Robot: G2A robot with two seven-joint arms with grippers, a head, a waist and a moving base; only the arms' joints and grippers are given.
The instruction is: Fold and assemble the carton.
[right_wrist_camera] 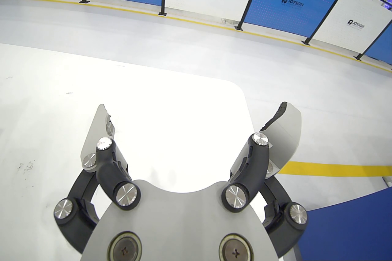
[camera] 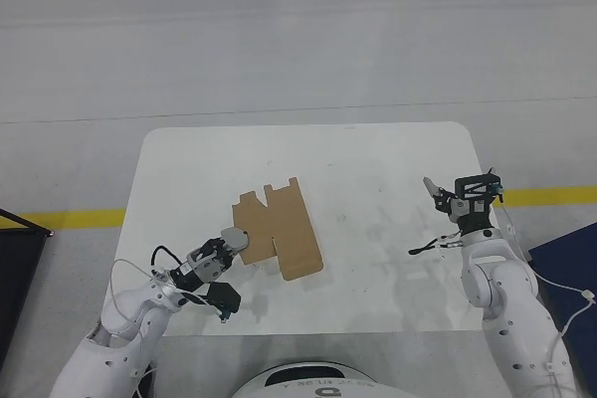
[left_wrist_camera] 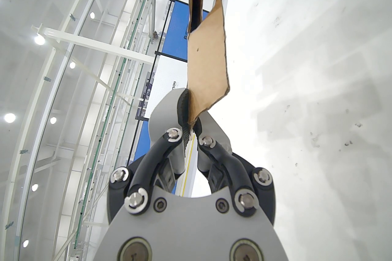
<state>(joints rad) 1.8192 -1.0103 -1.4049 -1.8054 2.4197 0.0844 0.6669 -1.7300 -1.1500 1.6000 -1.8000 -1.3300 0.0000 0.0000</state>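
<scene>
The carton (camera: 276,233) hangs flattened from my left gripper above the table (camera: 378,159), a little left of the middle and well apart from every edge. In my left wrist view its layers (left_wrist_camera: 208,60) part slightly, with a dark gap between them. My left gripper (camera: 234,241) is clenched on the carton's near-left flap, and the cardboard sits pinched between the pads (left_wrist_camera: 183,109). A broad stretch of bare tabletop separates the carton from my right gripper (camera: 456,191), which hangs by the table's right edge with its fingers (right_wrist_camera: 102,121) spread wide.
</scene>
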